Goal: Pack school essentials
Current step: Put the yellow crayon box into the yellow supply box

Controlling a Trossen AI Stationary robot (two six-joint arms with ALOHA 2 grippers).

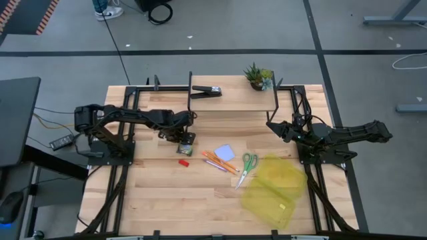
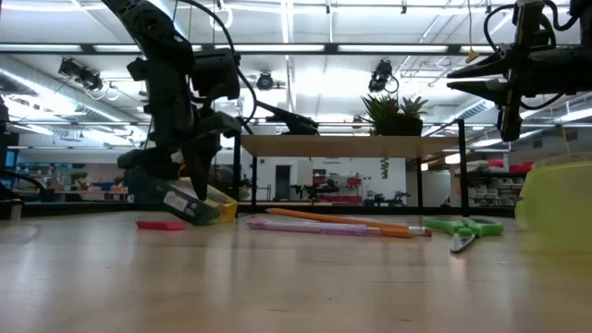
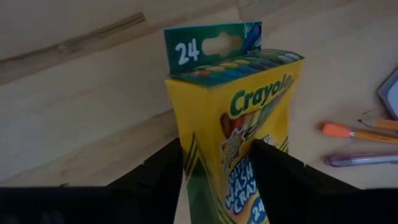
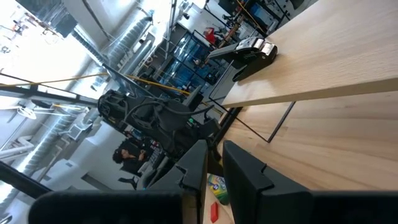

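Observation:
My left gripper is shut on the yellow-green crayon box, left of the table's middle. On the table the tiny red piece lies just in front of it, and to its right lie the pale blue notepad, the orange and pink pencils and the green-handled scissors. My right gripper hangs empty above the table beside the shelf's right leg. Its fingers stand almost together. My left gripper pinches the crayon box between its two fingers at the box's lower half. The green hang-tab end points up toward the wrist. The fingers come from above, slanting down. The box is tilted, its lower end at the table top.
A yellow see-through pouch lies at the near right. A raised wooden shelf at the far side carries the black stapler and the potted plant. Bare wood lies along the near edge.

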